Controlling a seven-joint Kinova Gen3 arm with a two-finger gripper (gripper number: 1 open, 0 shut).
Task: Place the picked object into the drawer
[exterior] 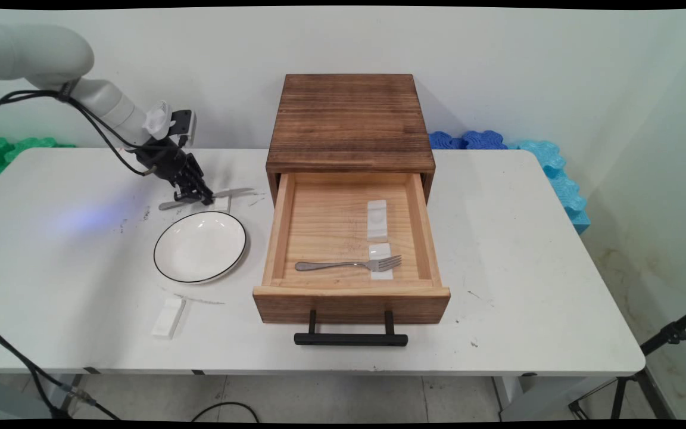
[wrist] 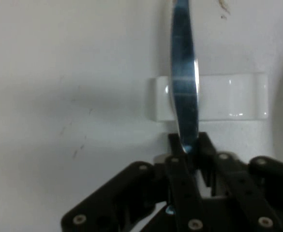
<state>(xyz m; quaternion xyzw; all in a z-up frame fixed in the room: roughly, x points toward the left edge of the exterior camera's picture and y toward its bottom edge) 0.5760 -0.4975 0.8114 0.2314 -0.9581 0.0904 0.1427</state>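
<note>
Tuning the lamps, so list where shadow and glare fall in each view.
Main view: soft highlights sit on the plate; the drawer front throws a shadow onto the table around its handle. Hand view: pale reflections streak the knife blade, small glints dot the white rest beneath it, and a soft shadow lies beside that rest.

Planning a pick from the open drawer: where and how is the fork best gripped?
Likely the fork by mid-handle, from straight above, fingers across its width. It lies flat, handle left, tines resting on a white rest; the drawer walls leave only the top open.
</note>
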